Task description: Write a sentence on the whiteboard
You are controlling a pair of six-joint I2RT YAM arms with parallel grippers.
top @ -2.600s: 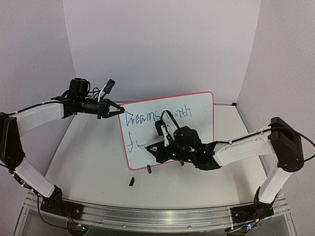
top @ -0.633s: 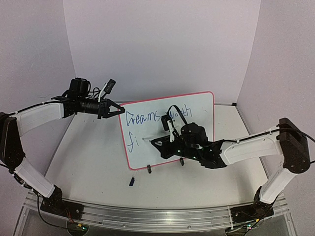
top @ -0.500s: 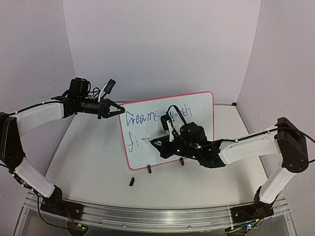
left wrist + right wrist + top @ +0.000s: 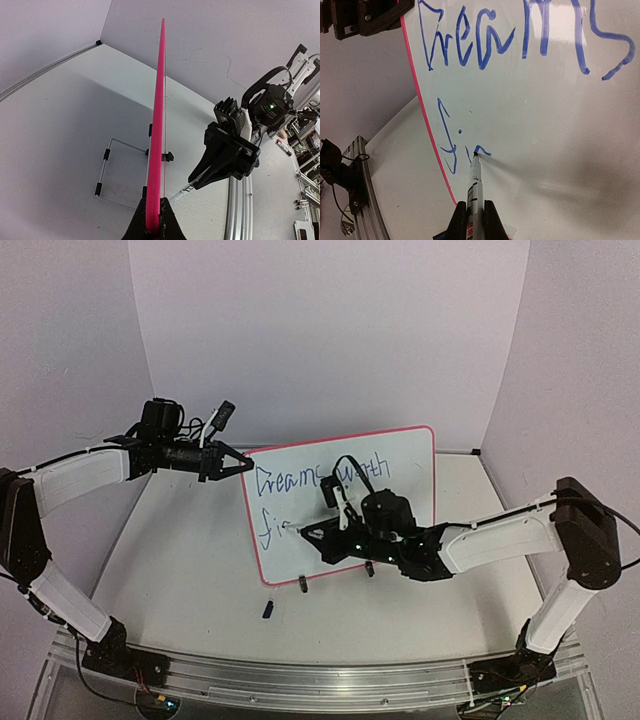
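Note:
The whiteboard [image 4: 400, 455] stands upright on two black clip feet, white with a red-pink rim. Blue writing reads "Dreams worth" on top and "fi" plus a fresh stroke below [image 4: 480, 150]. My left gripper [image 4: 236, 464] is shut on the board's upper left rim; the left wrist view shows the rim [image 4: 159, 125] edge-on between its fingers. My right gripper [image 4: 318, 533] is shut on a white marker [image 4: 475, 192], whose tip touches the board right of the "i". The marker also shows in the left wrist view [image 4: 182, 191].
A small dark marker cap [image 4: 268, 609] lies on the table in front of the board. A wire stand [image 4: 107, 160] sits behind the board. The metal rail [image 4: 300, 680] runs along the near edge. Walls close in behind and on both sides.
My right gripper has moved the marker a little to the right along the second line. The second line has grown from "f" to "fi" plus a new curved stroke. The left arm has not moved.

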